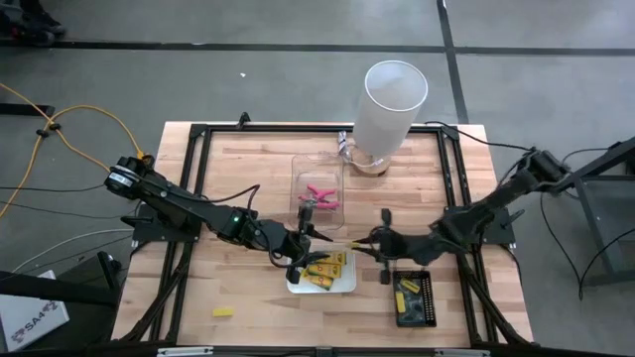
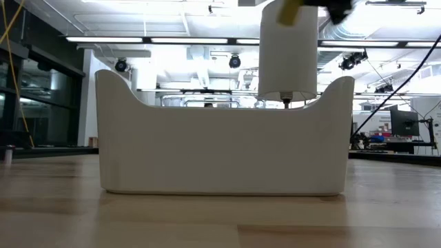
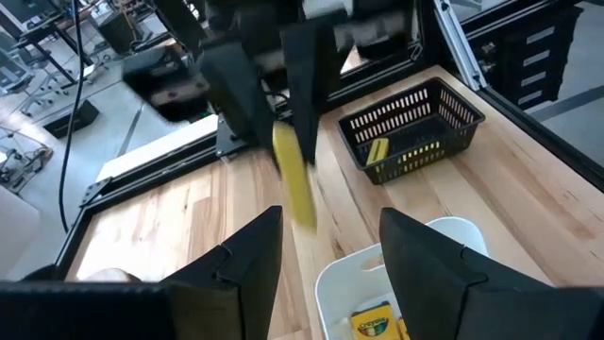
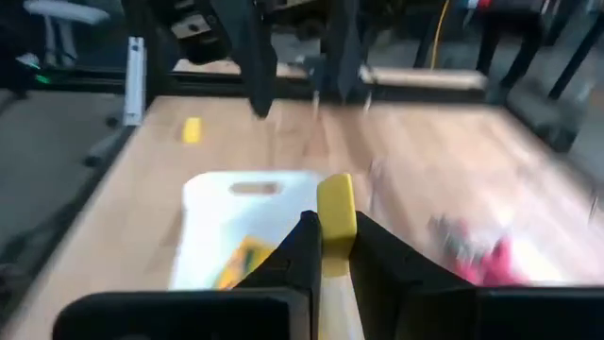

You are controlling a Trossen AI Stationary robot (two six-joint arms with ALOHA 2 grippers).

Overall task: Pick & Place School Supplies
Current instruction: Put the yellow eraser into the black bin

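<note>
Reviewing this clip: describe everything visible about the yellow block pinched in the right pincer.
The yellow block is a plain, flat, oblong piece, uniformly yellow and unprinted; its material cannot be told. The right pincer is shut on its lower part, so its upper end sticks out past the fingertips. It is held above the table, over the edge of the white tray holding yellow-orange packets. Only the pincer touches it.

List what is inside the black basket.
The black basket holds yellow blocks, lying loose on its floor. Anything beneath them or behind its near wall cannot be seen.
</note>
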